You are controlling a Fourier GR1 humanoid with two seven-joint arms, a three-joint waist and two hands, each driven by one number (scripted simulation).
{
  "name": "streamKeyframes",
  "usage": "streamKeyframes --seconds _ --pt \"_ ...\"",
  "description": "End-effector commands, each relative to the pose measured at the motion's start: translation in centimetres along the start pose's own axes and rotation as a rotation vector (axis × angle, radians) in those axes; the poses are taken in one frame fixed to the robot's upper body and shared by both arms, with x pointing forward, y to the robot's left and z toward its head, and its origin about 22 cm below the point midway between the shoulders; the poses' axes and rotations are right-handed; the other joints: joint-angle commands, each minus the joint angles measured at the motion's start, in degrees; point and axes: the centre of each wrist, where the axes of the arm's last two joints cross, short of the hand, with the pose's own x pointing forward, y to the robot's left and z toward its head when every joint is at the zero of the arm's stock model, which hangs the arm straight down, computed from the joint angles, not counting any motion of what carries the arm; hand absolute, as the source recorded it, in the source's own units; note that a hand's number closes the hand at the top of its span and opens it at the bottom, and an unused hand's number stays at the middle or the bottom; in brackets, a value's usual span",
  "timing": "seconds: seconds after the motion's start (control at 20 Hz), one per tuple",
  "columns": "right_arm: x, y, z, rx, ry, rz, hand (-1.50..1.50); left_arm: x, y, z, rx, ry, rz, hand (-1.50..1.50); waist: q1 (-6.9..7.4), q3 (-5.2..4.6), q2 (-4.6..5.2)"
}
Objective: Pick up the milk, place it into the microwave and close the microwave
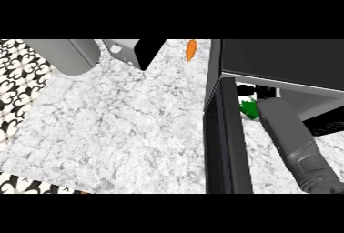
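Green and white show just past the door's inner edge: a small patch that I take to be the milk (249, 108), sitting at the mouth of the microwave (282, 63) near the counter's right edge. The right forearm (295, 141) reaches in toward that patch, and it hides the right hand; I cannot tell whether its fingers are gripping the milk or have let it go. The microwave door (225, 136) stands open, swung out over the counter (121, 123) and seen edge-on.

By my reading, the pick-up is done and the placing is under way or nearly finished. Left to do: release, draw the arm out, and swing the door shut.

The left hand is out of sight. An orange carrot (191, 49) lies near the counter's far edge.
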Motion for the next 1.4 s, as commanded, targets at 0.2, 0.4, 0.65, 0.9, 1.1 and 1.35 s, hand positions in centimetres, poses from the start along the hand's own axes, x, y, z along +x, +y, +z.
streamKeyframes --seconds 0.2,0.4,0.65,0.9,1.1,1.35 --pt "5.4 -0.3 -6.2 0.022 0.014 -0.120 -1.50 -1.0 -0.5 -0.3 0.023 0.030 0.030 -1.50 -3.15 0.29 -0.83" --pt "3.3 -1.0 -5.0 0.111 0.021 -0.103 -1.50 -1.0 -1.1 0.0 0.049 0.041 0.041 -1.50 -4.34 0.30 -1.29" --pt "1.6 -2.4 -4.3 0.118 0.047 -0.161 -1.50 -2.7 -1.2 -0.7 -0.030 0.026 0.057 -1.50 -5.48 0.25 -1.45" --pt "-0.5 -3.8 -2.8 0.222 0.049 -0.365 -1.50 -3.6 -2.6 -0.8 -0.130 0.062 0.118 -1.50 -7.31 0.26 -2.21" --pt "-1.3 -3.0 -1.4 0.293 0.043 -0.527 -1.50 -4.6 -4.2 -2.4 -0.230 0.104 0.127 -1.50 -8.37 0.27 -2.36" --pt "-4.0 -2.6 2.3 0.321 0.086 -0.681 -1.50 -6.8 -5.8 -3.4 -0.284 0.145 0.102 -1.50 -9.87 0.17 -3.16"
